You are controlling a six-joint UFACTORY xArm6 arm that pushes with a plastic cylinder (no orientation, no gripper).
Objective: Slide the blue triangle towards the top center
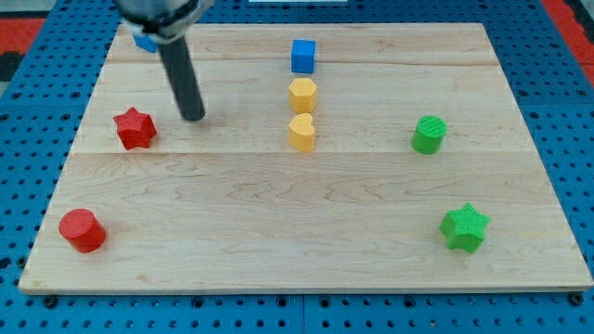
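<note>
The blue triangle (145,42) lies at the view's top left of the wooden board (306,232); most of it is hidden behind my arm. My rod comes down from the top left and my tip (193,116) rests on the board, below and to the right of the blue triangle, apart from it. A blue cube (303,56) sits at the top centre. A red star (135,128) lies just left of my tip.
A yellow hexagon (303,95) and a yellow heart (302,132) stand in a column below the blue cube. A green cylinder (429,134) and green star (463,227) are at the right. A red cylinder (82,230) is at the bottom left.
</note>
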